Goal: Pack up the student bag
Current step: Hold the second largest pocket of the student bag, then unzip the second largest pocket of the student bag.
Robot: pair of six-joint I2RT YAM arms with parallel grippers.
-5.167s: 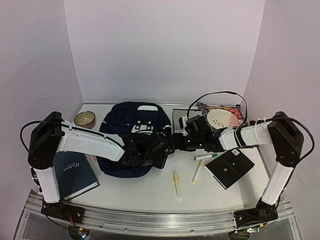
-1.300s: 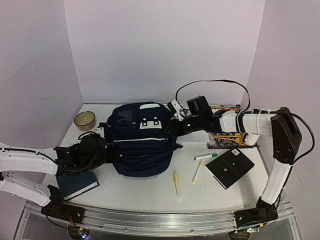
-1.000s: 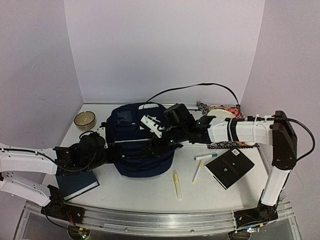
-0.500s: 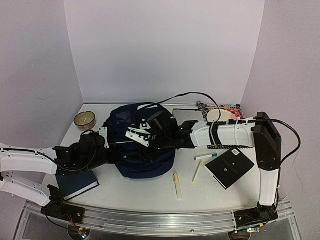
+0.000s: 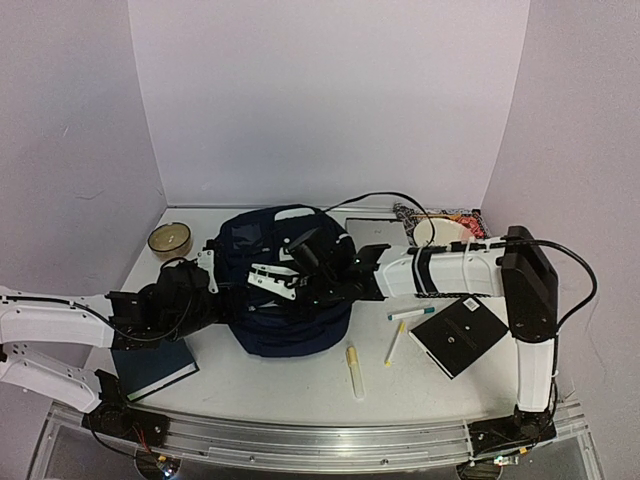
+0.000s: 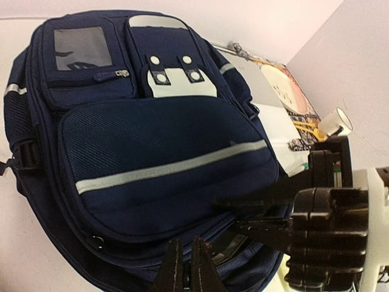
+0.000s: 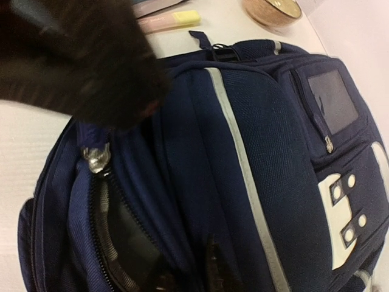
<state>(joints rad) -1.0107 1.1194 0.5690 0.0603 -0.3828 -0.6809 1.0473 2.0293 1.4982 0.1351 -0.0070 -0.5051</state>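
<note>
Overhead, the student bag [image 5: 285, 312] lies mid-table, with the left gripper [image 5: 207, 287] at its left side and the right gripper [image 5: 265, 277] on top. The book [image 5: 150, 365], highlighter [image 5: 353, 362], pens [image 5: 408, 313] and black pad [image 5: 460, 335] lie outside, none in the way.

In the left wrist view, that gripper is pinched shut on the bag's near edge; a slip would likely let the opening sag.

In the right wrist view, the unzipped mouth gapes, but I cannot tell how far the right fingers are spread. They may snag the zip pull [image 7: 96, 159].
</note>
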